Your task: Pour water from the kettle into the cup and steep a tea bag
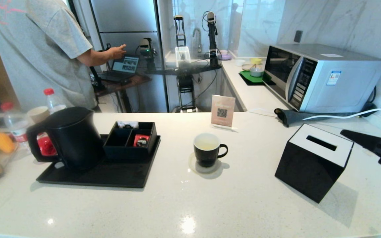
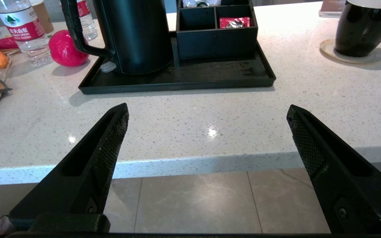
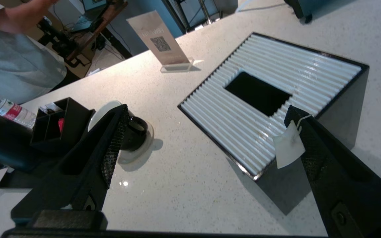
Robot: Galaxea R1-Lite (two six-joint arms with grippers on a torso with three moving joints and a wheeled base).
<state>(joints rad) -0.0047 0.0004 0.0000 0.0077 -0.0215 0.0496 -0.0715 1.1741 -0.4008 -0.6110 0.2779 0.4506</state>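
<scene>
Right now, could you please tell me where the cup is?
In the head view the cup stands on a coaster mid-counter, between the black tray on its left and the tissue box on its right.

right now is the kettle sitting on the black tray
Yes, the kettle stands upright on the black tray, beside the compartment box.

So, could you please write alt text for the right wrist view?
The right pincer hangs open above the white counter, a small pale paper tag stuck to one finger. Below sit a black box with a ribbed white top and the cup.
</scene>
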